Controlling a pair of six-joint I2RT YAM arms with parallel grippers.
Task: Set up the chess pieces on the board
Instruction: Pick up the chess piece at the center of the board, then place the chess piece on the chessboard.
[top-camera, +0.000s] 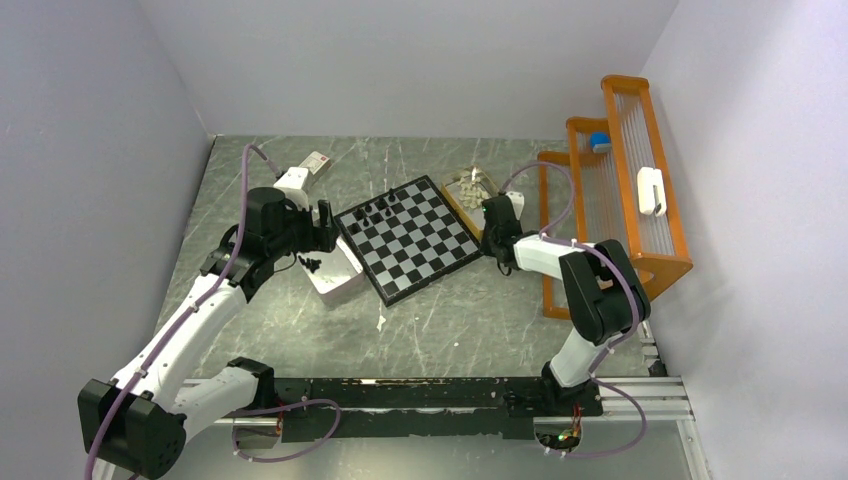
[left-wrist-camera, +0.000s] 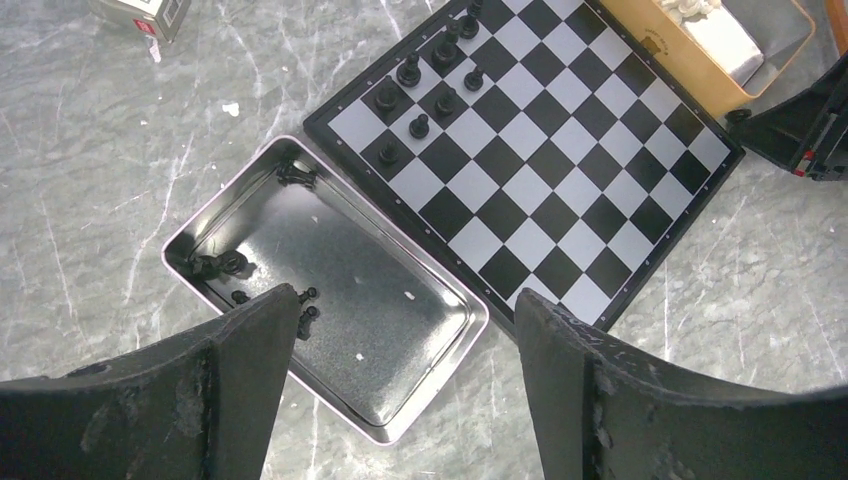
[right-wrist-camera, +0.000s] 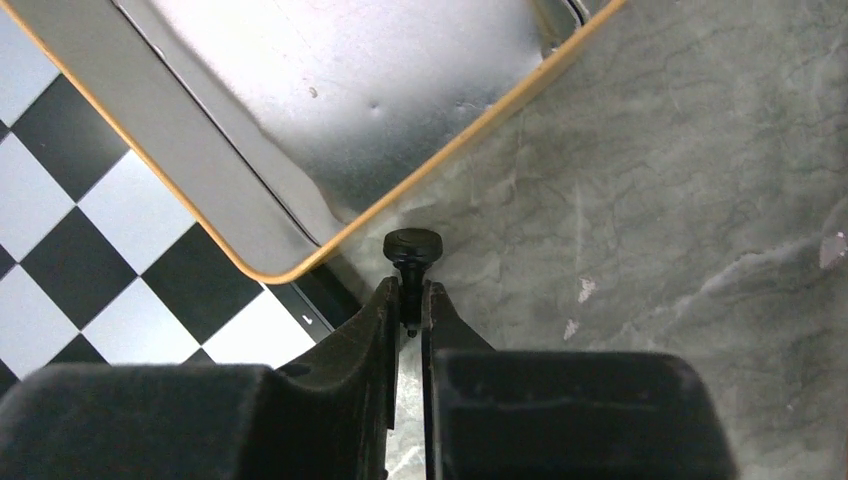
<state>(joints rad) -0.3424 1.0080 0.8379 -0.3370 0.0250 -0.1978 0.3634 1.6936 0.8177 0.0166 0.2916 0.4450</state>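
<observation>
Right now the right gripper (right-wrist-camera: 410, 305) is pinched tight on one black pawn (right-wrist-camera: 413, 245), gripping its stem so the round base pokes out past the fingertips. The pawn hangs over the bare marble table (right-wrist-camera: 650, 200), just off the rounded corner of the tan-rimmed tray (right-wrist-camera: 300, 265) and close to the rim of the chessboard (right-wrist-camera: 90, 260). To the right of it the tabletop runs open.

The left gripper (left-wrist-camera: 400, 305) is spread wide and holds nothing, poised above the open metal tin (left-wrist-camera: 400, 340). About six black chessmen (left-wrist-camera: 232, 262) lie loose in the tin, most near its far end. The tin's long side lies just beside one board edge.

On the board I count eight black pieces (left-wrist-camera: 419, 125): four along the edge row and four pawns in the next row. Every other square is free. Cream-white pieces (top-camera: 468, 187) are heaped in the tray, too small to count. One orange rack (top-camera: 640, 220) stands along the right wall.
</observation>
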